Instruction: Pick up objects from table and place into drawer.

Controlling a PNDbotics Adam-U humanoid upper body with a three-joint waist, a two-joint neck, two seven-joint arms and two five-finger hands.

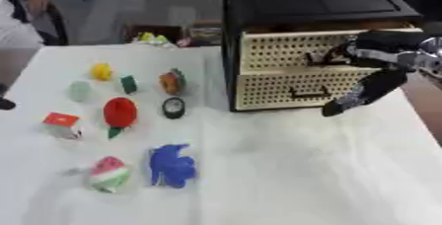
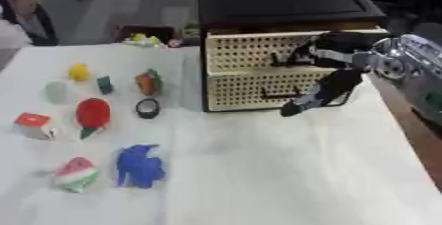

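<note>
**Hand at the upper drawer front, toys on the table**

Drawers first, in your left eye view: the black-framed cabinet (image 1: 311, 2) stands at the far right of the white table (image 1: 285, 169), with two cream perforated drawers set one above the other. Your right hand (image 1: 367, 54) comes in from the right edge and sits against the front of the upper drawer (image 1: 276, 51), fingers curled at its dark handle (image 1: 317, 60); you cannot tell from here whether they actually close round it. A dark finger or thumb hangs down past the lower drawer (image 1: 276, 88) toward the table. The upper drawer looks slightly open, the lower one pushed in. Of your left hand only a dark fingertip shows, at the left edge.

On the left half of the table the objects lie apart from one another: a small yellow lump (image 1: 102, 71), a pale green round piece (image 1: 79, 91), a small dark green block (image 1: 128, 84), an orange and green toy (image 1: 172, 82), a black ring-shaped piece (image 1: 173, 107), a red rounded toy with a green tip (image 1: 120, 112), a white cube with a red top (image 1: 61, 125), a pink, white and green wedge (image 1: 109, 173) and a blue crumpled shape (image 1: 172, 165).

Your right eye view shows the same layout shifted left. The silver wrist joint (image 2: 399, 63) shows more fully, and the curled fingers (image 2: 302, 54) again overlap the upper drawer's handle, contact unclear. All nine objects rest on the table, well apart from the cabinet.
</note>
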